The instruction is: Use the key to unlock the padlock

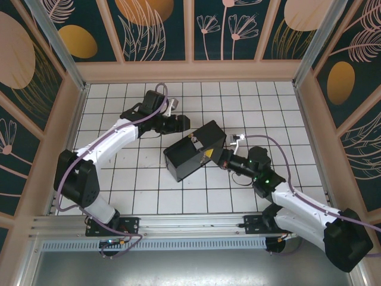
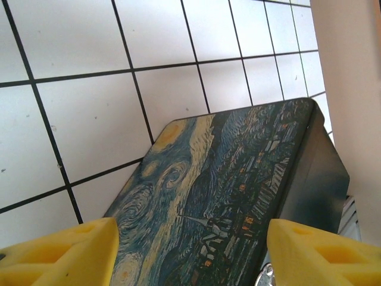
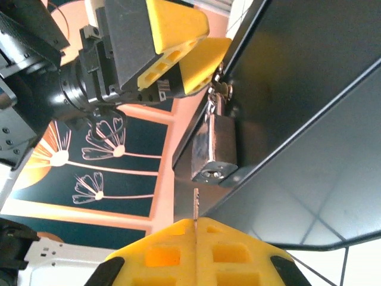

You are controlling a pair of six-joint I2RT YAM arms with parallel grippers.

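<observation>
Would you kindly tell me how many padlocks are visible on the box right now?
1. The padlock hangs from the hasp on the side of the black box, just above the key blade. Other sides are hidden.

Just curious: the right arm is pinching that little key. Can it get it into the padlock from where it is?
Probably yes. The key, shut in the right gripper, points up at the padlock, with open space between tip and keyhole.

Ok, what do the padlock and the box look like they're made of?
The padlock looks like bare polished metal: silvery, with bright reflections. The box has smooth, dark, slightly glossy walls, metal or plastic, I can't tell which. Its lid carries a printed swirling night-sky painting with a mild sheen.
</observation>
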